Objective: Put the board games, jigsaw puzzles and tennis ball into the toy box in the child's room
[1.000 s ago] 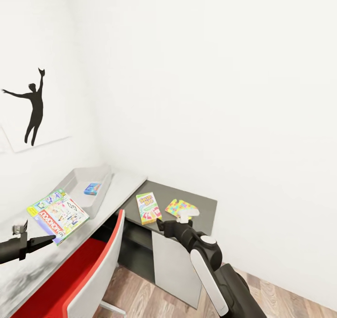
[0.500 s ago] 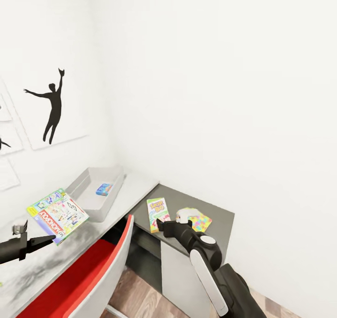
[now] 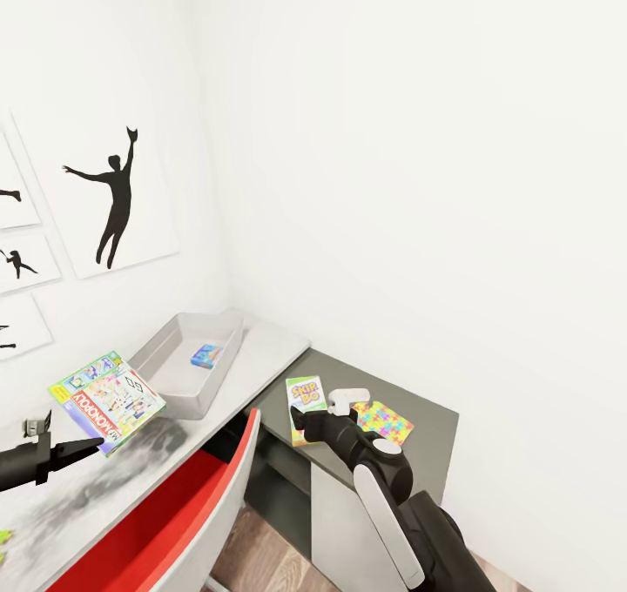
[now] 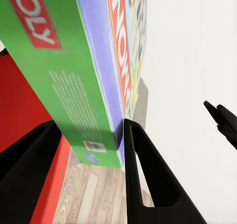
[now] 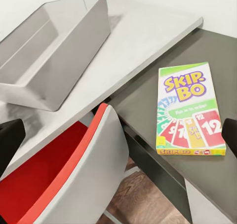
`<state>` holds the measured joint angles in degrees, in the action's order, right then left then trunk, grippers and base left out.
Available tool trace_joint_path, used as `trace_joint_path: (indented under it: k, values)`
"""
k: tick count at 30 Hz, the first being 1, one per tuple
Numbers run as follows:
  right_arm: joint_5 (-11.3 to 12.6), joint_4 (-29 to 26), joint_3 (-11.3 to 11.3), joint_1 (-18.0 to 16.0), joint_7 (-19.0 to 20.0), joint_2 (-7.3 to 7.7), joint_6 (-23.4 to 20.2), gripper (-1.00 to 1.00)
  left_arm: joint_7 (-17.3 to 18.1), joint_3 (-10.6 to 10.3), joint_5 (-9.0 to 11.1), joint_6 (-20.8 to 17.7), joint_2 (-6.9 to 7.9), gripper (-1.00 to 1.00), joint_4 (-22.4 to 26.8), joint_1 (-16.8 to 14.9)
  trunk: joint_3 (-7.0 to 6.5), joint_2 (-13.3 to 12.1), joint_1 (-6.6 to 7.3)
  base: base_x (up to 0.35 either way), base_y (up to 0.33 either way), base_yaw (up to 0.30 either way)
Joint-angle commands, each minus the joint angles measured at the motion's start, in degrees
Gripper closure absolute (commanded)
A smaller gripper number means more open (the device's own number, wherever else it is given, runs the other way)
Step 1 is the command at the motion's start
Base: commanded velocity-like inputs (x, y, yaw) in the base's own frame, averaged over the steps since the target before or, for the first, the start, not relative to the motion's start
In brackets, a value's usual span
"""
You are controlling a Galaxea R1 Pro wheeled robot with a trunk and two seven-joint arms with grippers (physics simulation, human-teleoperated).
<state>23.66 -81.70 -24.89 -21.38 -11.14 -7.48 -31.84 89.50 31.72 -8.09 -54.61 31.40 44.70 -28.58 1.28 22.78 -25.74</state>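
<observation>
Head view: left gripper (image 3: 83, 447) clamps the Monopoly board game (image 3: 108, 402), raised over the pale desk (image 3: 261, 354). Beyond it sits the toy box (image 3: 165, 361) with a small blue box (image 3: 206, 355) inside. Right gripper (image 3: 299, 417) hangs with jaws spread wide, just above the Skip-Bo box (image 5: 189, 108); a jigsaw puzzle (image 3: 386, 422) lies close beside it, and a red chair (image 3: 183, 507) is below.

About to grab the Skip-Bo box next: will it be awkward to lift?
The Skip-Bo box looks like stiff card, so it likely won't flop. It lies flat on the dark desk section, so edges are probably hard to get under. The cover looks glossy, so it might slide when pushed.
</observation>
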Motion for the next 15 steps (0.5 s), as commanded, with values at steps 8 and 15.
trace_joint_path:
  k: [8, 15]
  values:
    - [0.6, -0.04, -0.07, -0.07, -0.55, 0.01, -0.17, -1.0, 0.5, 0.18, -0.59, -0.54, -0.03, 1.0, 0.04, -0.08, 0.13, 0.14, -0.04, 0.03, -0.001, 0.071]
    - [0.61, -0.04, -0.07, -0.07, -0.55, 0.01, -0.23, -1.0, 0.5, 0.18, -0.61, -0.42, -0.08, 1.0, 0.04, -0.08, 0.13, 0.14, -0.04, 0.167, -0.059, 0.264]
